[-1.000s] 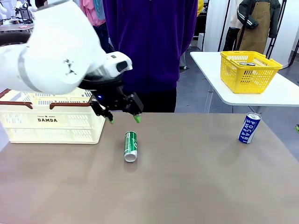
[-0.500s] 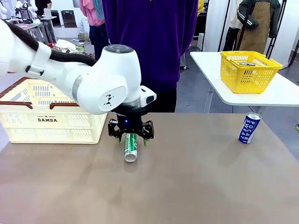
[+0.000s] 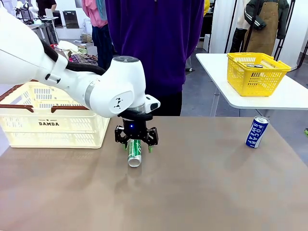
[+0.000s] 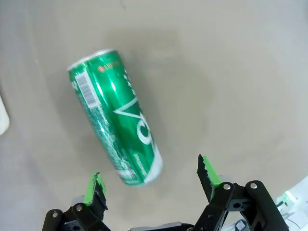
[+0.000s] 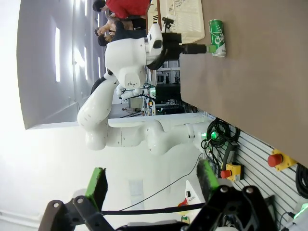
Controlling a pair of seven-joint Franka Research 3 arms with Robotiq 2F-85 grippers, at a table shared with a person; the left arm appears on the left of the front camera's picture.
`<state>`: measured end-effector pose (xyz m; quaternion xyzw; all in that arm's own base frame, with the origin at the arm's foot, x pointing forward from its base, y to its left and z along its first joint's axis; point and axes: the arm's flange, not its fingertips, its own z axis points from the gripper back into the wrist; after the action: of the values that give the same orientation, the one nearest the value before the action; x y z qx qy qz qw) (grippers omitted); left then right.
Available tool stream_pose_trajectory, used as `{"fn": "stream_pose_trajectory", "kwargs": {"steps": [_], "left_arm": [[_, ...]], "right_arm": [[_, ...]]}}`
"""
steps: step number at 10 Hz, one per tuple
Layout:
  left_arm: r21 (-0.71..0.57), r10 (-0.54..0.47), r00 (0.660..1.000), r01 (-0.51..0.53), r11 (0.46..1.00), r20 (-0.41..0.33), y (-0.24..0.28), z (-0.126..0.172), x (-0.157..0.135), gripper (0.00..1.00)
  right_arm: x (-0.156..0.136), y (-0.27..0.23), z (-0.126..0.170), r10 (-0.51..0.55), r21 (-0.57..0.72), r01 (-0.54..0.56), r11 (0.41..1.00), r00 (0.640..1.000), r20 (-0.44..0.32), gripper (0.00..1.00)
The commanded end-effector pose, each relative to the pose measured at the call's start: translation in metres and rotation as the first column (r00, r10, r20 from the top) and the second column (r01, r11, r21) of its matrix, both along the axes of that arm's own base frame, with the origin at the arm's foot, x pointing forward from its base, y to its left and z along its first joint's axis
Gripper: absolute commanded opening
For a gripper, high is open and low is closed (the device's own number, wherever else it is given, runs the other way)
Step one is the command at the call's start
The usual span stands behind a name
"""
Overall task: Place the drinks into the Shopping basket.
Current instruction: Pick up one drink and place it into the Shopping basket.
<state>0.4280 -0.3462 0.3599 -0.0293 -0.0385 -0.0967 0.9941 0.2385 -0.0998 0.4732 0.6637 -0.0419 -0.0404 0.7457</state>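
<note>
Green can [image 4: 115,125]: laid flat, straddled by left gripper [image 4: 151,177], jaws parted.
Blue can [image 3: 257,132]: stood at 3 o'clock.
Right gripper [image 5: 153,178]: jaws parted, empty.

A green can [image 4: 115,118] lies on its side on the grey-brown tabletop [image 4: 231,72], slanting from upper left to lower right. Its silver top points to the upper left, with a barcode just below it and white markings along the body. The jaws of the left gripper [image 4: 150,172] stand wide apart, and their green pads [image 4: 208,171] flank the can's lower end with a gap on each side.
</note>
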Motion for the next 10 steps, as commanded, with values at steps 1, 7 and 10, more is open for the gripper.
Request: {"fn": "stream_pose_trajectory", "kwargs": {"steps": [1,7,10], "left_arm": [[-0.013,-0.004,1.0,0.004,1.0,-0.028,0.006,-0.006,0.012,1.0],[-0.013,0.018,0.997,-0.019,1.0,-0.074,0.009,-0.042,0.03,1.0],[0.02,0.063,0.997,-0.062,0.998,-0.052,0.007,-0.048,0.033,1.0]], "right_arm": [[0.002,-0.001,0.005,0.002,0.017,-0.002,1.0,1.0,0.018,1.0],[0.002,-0.001,0.005,0.002,0.017,-0.002,1.0,1.0,0.018,1.0],[0.002,-0.001,0.005,0.002,0.017,-0.002,1.0,1.0,0.018,1.0]]}}
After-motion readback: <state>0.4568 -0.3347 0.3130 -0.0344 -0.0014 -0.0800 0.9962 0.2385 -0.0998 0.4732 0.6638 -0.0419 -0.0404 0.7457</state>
